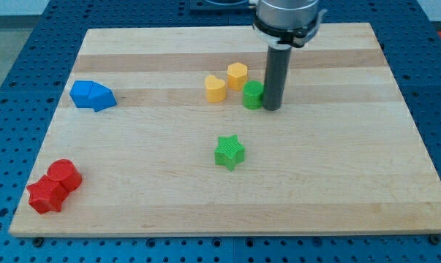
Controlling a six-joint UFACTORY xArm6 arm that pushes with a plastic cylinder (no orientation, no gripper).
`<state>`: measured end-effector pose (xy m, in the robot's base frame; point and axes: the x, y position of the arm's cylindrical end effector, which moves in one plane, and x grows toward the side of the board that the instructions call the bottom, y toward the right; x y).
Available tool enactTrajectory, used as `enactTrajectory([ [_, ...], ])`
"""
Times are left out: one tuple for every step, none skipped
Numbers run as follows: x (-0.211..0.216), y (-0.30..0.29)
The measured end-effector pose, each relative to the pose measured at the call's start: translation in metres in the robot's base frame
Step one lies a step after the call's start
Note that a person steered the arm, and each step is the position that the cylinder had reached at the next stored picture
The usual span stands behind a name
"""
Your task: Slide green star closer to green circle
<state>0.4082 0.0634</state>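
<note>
My tip (pixel 272 108) sits touching the green circle (pixel 253 95) at its 3 o'clock. The green star (pixel 230 152) is at the circle's 7 o'clock, well apart. No jaws here, just a rod.

A pale wooden board (pixel 337 190) with lengthwise bands of lighter and darker grain is seen on a blue perforated table (pixel 439 88). Two green blocks are shown, a star (pixel 230 152) and a circle (pixel 253 95). Two yellow blocks (pixel 226 82), two blue blocks (pixel 92 96) and two red blocks (pixel 54 186) are also seen. The rod (pixel 277 73) is dark grey.
</note>
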Motion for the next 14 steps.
enactTrajectory([
  [0.001,0.001],
  [0.044,0.024],
  [0.126,0.026],
  [0.172,-0.014],
  [0.165,-0.060],
  [0.138,-0.066],
  [0.114,-0.062],
  [0.097,-0.057],
  [0.073,-0.070],
  [0.073,-0.078],
  [0.073,-0.094],
  [0.071,-0.087],
  [0.059,-0.075],
  [0.044,-0.066],
])
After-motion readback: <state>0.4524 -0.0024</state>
